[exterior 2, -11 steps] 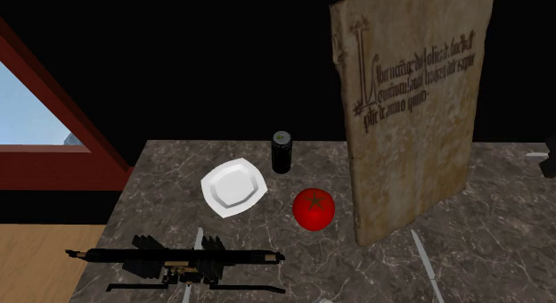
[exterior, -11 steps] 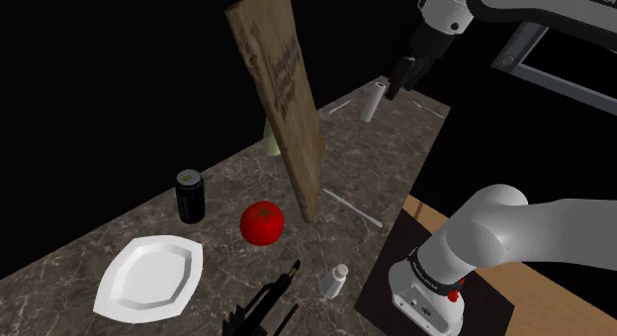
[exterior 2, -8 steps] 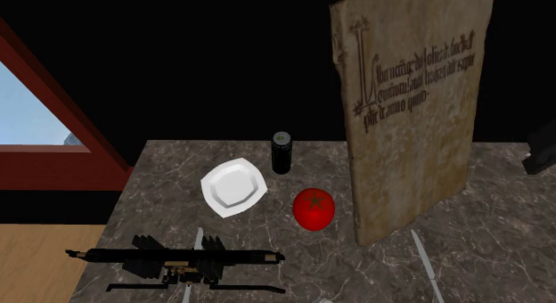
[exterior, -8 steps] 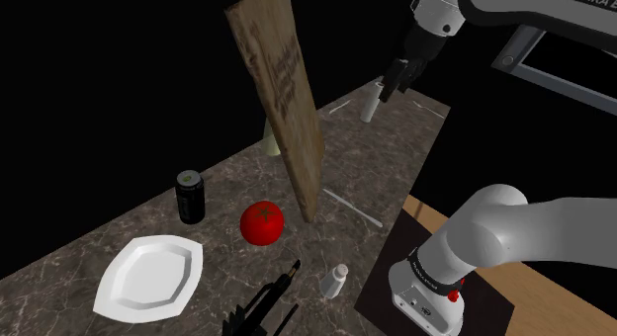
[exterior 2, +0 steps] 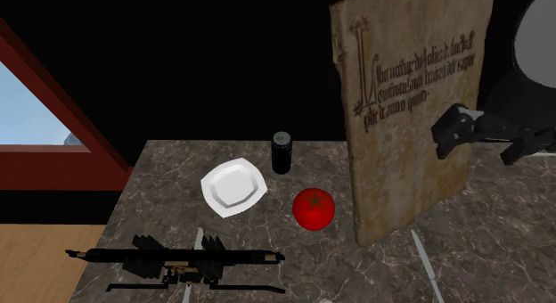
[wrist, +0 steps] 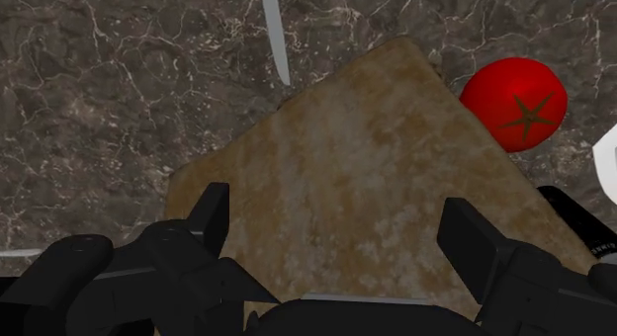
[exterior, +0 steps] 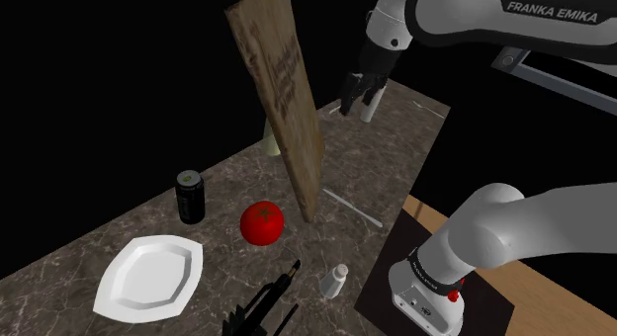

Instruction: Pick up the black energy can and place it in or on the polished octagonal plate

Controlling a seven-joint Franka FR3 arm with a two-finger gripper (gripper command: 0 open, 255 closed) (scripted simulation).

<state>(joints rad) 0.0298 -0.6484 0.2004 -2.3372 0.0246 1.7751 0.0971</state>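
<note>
Hovering beside the tall lettered board (exterior: 282, 97), the claw (exterior: 358, 92) gapes empty; the black can (exterior: 190, 196) stands untouched on the table (exterior: 396, 156) past the board, the white plate (exterior: 150, 278) farther off. Nothing is done yet.

**Dark marble counter (exterior: 396, 151), cluttered**

Near, at the shoulder view's left: white octagonal plate (exterior: 150, 277), black can (exterior: 190, 196) upright just beyond. Right of the can: red tomato (exterior: 262, 222), then tall lettered slab (exterior: 282, 97) standing on end. Near edge: black crossbow (exterior 2: 174, 257), small white bottle (exterior: 336, 281). Far end: white cylinder (exterior: 372, 107).
</note>
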